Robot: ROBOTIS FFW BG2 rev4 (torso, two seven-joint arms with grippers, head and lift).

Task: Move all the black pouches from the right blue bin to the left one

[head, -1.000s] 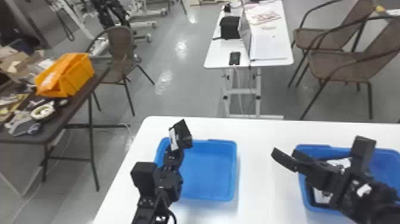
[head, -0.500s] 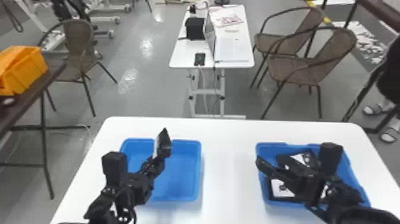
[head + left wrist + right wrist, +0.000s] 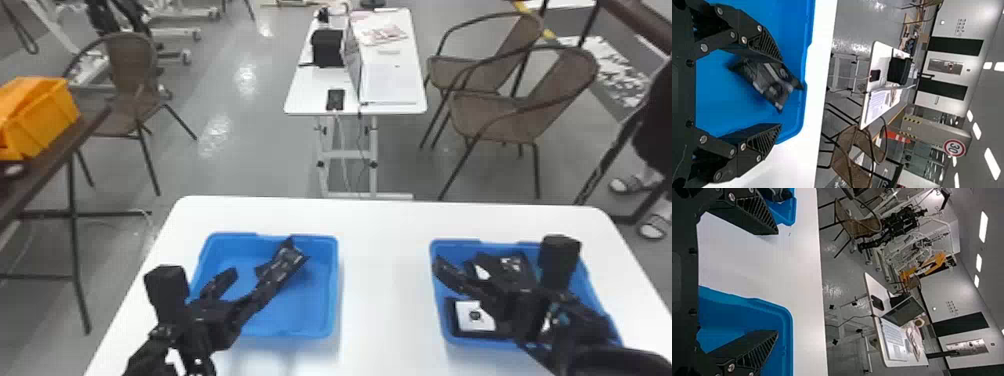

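My left gripper [image 3: 264,261] is over the left blue bin [image 3: 336,300]; a black pouch [image 3: 291,255] is nearer its left finger. In the left wrist view, the left gripper [image 3: 779,94] is open and the blurred pouch [image 3: 766,80] is between its fingers, nearer one of them; contact is unclear. My right gripper [image 3: 481,267] hangs at the right blue bin [image 3: 435,250], partly covering several black pouches [image 3: 475,316] with white labels. The right gripper [image 3: 777,282] shows open in the right wrist view, one finger over the bin, the other over the table.
Both bins stand on a white table [image 3: 385,280], with a gap of tabletop between them. Beyond its far edge are a smaller white table [image 3: 320,95] with a laptop, and brown chairs [image 3: 505,115]. An orange bin [image 3: 42,120] sits on a dark table at the left.
The head view has swung right. My left gripper's fingers have spread apart, and the pouch, earlier standing up at its fingertips, now hangs lower and tilted inside the left bin's outline.
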